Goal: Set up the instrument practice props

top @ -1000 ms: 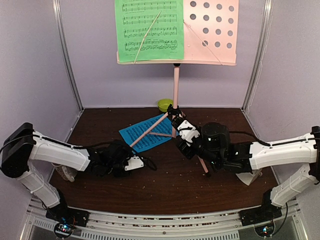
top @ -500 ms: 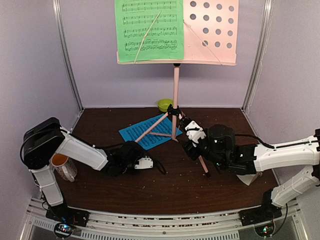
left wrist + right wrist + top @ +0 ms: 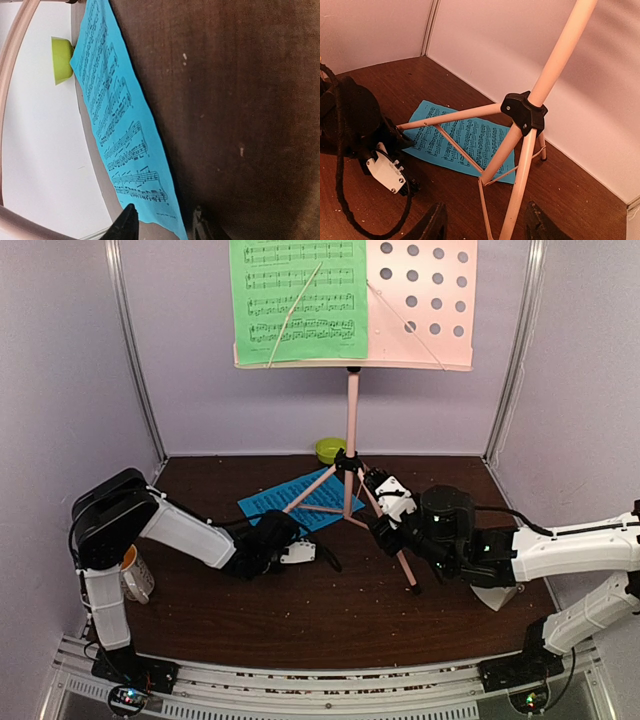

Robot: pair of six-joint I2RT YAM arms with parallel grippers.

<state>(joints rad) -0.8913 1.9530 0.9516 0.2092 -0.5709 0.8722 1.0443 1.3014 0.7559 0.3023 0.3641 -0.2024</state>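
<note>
Dark brown tabletop, walled in pale lilac, carries the blue music sheet flat toward its back edge, beneath the spread legs of the pink music stand. The left gripper sits at the sheet's near corner, fingers apart, nothing pinched. Paper lying flush gives little to catch, so the tips may scrape wood or crumple the corner. Drawn out carelessly, it could snag a leg or brace and tear. The right gripper straddles the near leg, released, not clamping. With nothing steadying it, a tug could shift or tip the top-heavy stand and shed the green music sheet. A lime-green bowl stands behind, at the back edge.
</note>
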